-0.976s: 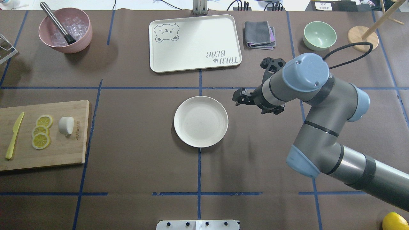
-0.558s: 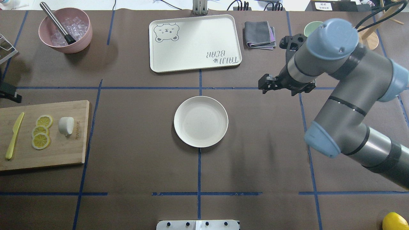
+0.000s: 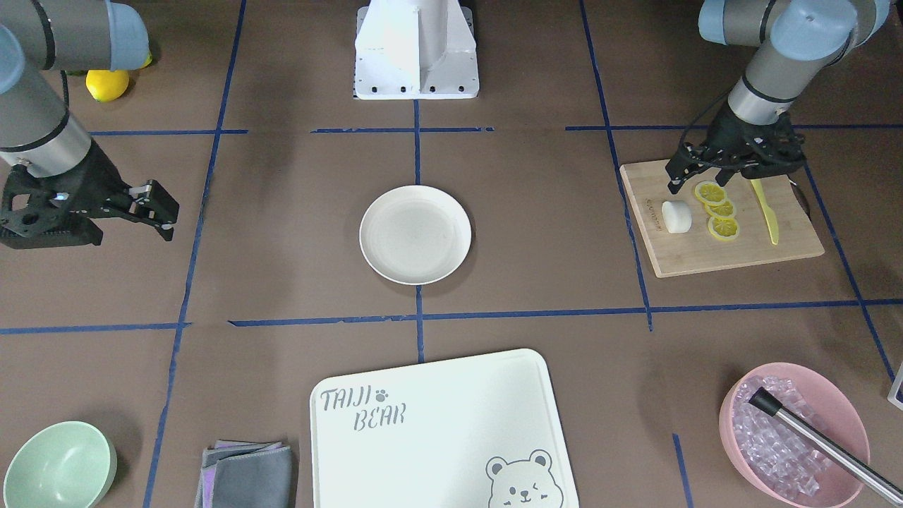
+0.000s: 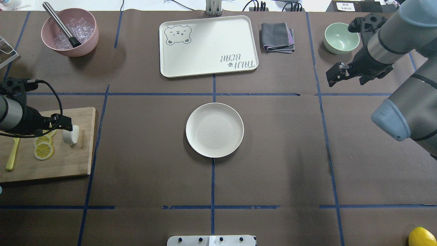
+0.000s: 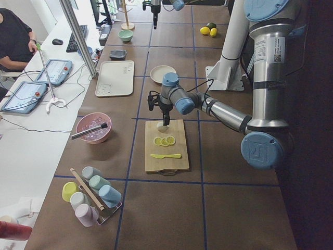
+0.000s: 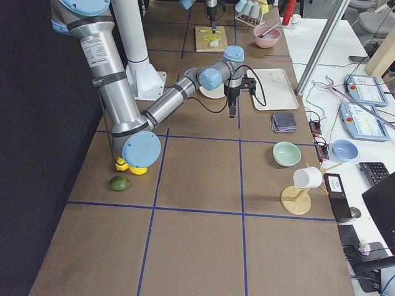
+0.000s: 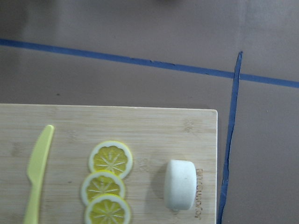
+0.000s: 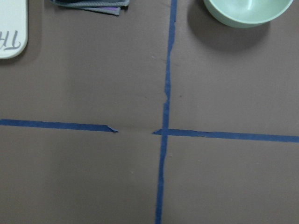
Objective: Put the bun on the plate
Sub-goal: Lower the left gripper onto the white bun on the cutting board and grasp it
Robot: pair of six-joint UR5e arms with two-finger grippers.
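The bun [image 4: 71, 134] [image 3: 677, 215] [image 7: 180, 184] is a small white lump lying on the wooden cutting board [image 4: 68, 164], beside the lemon slices [image 4: 43, 150]. My left gripper [image 4: 63, 123] [image 3: 695, 178] hovers open well above the board, close to the bun and the top slice, holding nothing. The round cream plate [image 4: 214, 130] [image 3: 415, 235] sits bare at the table's centre. My right gripper [image 4: 333, 73] [image 3: 159, 204] hangs open and unloaded over the table at the far right, near the mint bowl [image 4: 341, 37].
A yellow knife [image 4: 12, 157] lies on the board's left side. At the back stand a pink bowl of ice [image 4: 70, 32] with a metal tool, the bear-printed tray [image 4: 208, 46] and a folded grey cloth [image 4: 277, 37]. A lemon [image 4: 421, 236] lies front right.
My right arm has swung away from the plate toward the back right. My left arm has come into view and now hovers over the cutting board by the bun.
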